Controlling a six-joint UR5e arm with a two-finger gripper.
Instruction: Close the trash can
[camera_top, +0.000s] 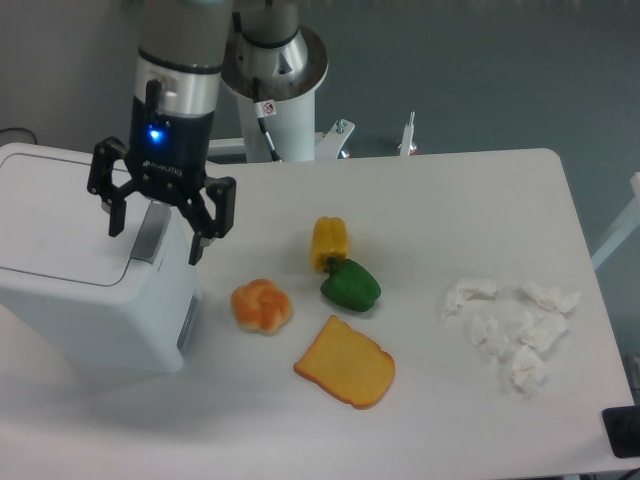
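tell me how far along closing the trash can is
Looks done: the trash can's lid lies flat on the body, with no gap showing from this view. In hand: nothing; the pincer is open over the grey latch strip at the lid's right edge. Left: probably only clearing the arm away, though whether the latch has caught cannot be judged here.

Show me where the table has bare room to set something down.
Free: the wide far strip of the table behind the yellow pepper, and the gap between the toast slice and the crumpled tissues. Crowded: the food cluster beside the trash can, where the gripper hangs, jaws open.
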